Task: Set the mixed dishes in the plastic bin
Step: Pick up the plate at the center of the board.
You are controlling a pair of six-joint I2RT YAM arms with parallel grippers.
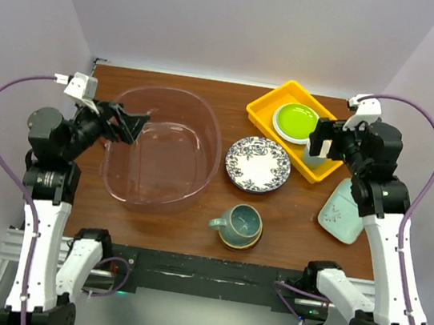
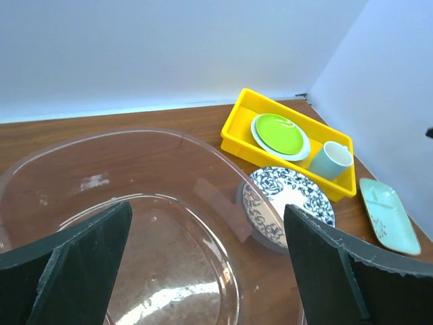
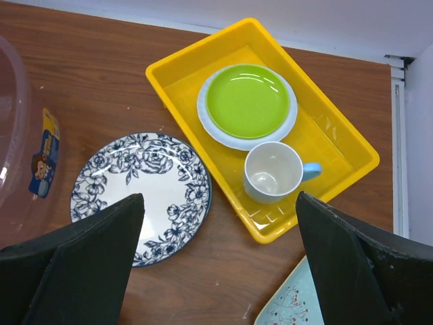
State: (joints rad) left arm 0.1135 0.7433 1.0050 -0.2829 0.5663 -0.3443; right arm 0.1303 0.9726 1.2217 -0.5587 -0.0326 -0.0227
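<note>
Jaws apart, empty on L gripper [image 1: 134, 128] over bin [image 1: 215, 150] at table's left edge & R gripper [image 1: 321, 139] over yellow tray [image 1: 263, 108], far-right corner; floral plate [image 1: 258, 164] flat mid-table, so could skid it or grab tray stuff instead.

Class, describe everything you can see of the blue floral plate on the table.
The blue floral plate is round, white with dense dark-blue flowers around a plain white centre, and glossy like glazed ceramic. It lies flat, face up and empty, on the wooden table, between the plastic bin and the yellow tray. It is close to both; whether it touches either is unclear. Nothing rests on it.
</note>
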